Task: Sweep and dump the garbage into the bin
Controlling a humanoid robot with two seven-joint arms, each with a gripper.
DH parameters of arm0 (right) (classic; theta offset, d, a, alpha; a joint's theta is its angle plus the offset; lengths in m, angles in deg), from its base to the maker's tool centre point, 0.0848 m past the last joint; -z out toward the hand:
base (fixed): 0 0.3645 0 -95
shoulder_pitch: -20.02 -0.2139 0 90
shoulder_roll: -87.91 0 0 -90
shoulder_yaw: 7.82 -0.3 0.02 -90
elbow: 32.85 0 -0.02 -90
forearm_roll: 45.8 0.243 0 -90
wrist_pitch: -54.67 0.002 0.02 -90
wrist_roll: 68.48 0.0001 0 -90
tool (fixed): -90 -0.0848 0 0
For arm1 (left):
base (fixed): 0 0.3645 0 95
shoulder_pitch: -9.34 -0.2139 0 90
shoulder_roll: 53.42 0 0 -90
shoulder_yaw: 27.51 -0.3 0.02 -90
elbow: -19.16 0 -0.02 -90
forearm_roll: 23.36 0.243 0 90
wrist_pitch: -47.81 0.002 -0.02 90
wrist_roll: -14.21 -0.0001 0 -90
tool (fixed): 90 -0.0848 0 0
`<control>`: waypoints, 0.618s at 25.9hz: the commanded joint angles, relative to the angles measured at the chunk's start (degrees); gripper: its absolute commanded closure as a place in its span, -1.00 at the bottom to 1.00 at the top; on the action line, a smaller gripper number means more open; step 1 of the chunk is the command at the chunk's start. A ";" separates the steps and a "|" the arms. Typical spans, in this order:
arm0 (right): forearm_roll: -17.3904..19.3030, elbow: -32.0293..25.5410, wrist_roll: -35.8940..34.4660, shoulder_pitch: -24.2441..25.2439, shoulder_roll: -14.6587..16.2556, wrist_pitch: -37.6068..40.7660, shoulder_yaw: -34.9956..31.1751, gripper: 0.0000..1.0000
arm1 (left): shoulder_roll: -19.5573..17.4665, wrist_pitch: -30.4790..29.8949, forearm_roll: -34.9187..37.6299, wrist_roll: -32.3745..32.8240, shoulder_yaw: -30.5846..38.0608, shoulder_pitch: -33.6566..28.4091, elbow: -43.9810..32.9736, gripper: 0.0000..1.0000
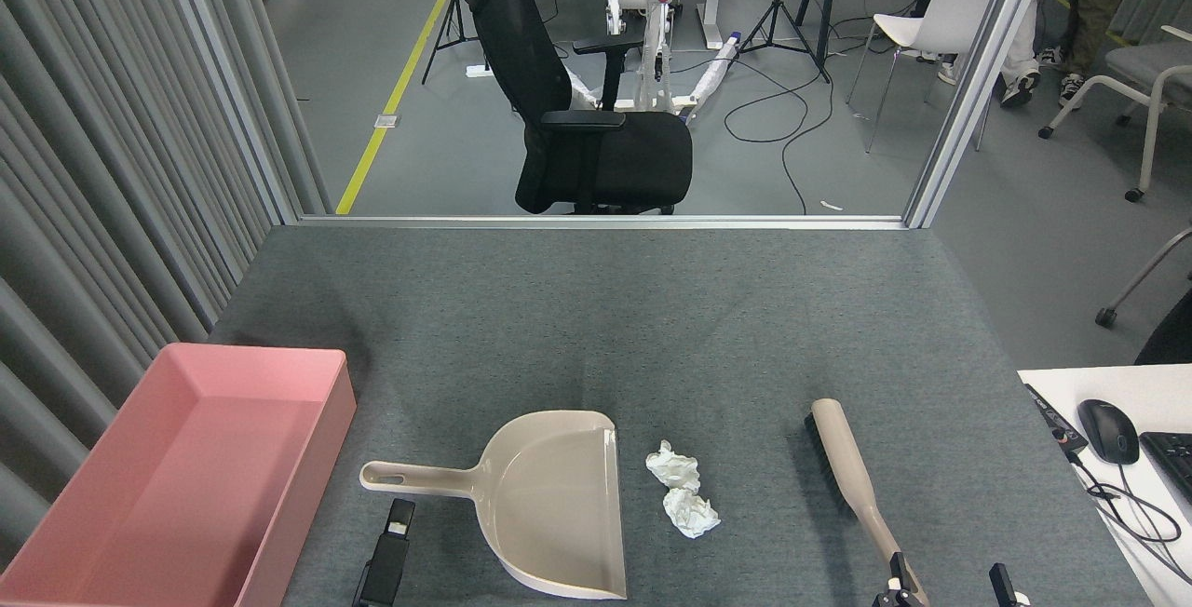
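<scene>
Left tool (396, 532) low, end-on; right tool (950, 581) spread.

The bottom edge cuts off both tools: only a dark tip of the left tool (391, 556) and two prongs of the right tool (948, 581) show; bin (328, 430) cropped at lower left

On the grey desk (596, 309), a beige dustpan (549, 505) lies with its handle pointing left toward the pink bin (177, 486). Two white garbage wads (684, 491) sit just beside its right edge. A brush (852, 477) lies farther right. The left gripper (386, 565) shows below the dustpan handle; the right gripper (950, 588) straddles the brush handle's end, fingers apart.
</scene>
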 commanded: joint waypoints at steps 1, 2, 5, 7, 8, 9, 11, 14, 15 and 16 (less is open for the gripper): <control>-0.25 0.78 -0.09 -0.29 -1.15 0.00 0.18 -0.96 | -0.08 -0.06 0.00 0.00 0.16 1.34 1.07 -0.99; -0.25 0.95 -0.09 -0.38 -1.50 0.00 0.27 -0.96 | 0.00 -0.06 0.00 0.00 0.16 1.60 1.51 -0.99; -0.34 1.31 -0.18 -0.46 -1.68 0.00 1.06 -0.96 | -0.08 -0.06 0.00 0.00 0.24 2.57 2.03 -0.99; -0.34 1.31 -0.18 -0.55 -1.77 -0.09 1.76 -0.96 | 0.00 -0.06 0.00 0.00 0.24 2.74 2.03 -0.99; -0.34 1.39 -0.18 -0.64 -2.12 -0.09 1.85 -0.96 | -0.08 -0.06 0.00 0.00 0.24 3.01 2.12 -0.99; -0.42 1.48 -0.18 -1.08 -2.38 -0.09 1.85 -0.96 | -0.08 -0.06 0.00 0.00 0.24 3.27 2.12 -0.99; -0.51 2.18 -0.18 -1.61 -2.65 -0.09 1.85 -0.96 | -0.08 -0.06 0.00 0.00 0.24 3.27 2.39 -0.99; -0.60 2.89 -0.18 -2.13 -2.74 0.00 2.03 -0.96 | 0.00 -0.06 0.00 0.00 0.24 3.45 3.26 -0.99; -0.60 3.15 -0.18 -2.13 -2.74 -0.09 2.03 -0.96 | 0.00 -0.14 0.00 0.00 0.33 3.62 3.70 -0.99; -0.69 3.50 -0.27 -2.22 -2.74 -0.09 2.20 -0.96 | 0.00 -0.14 0.00 0.00 0.33 4.06 4.23 -0.99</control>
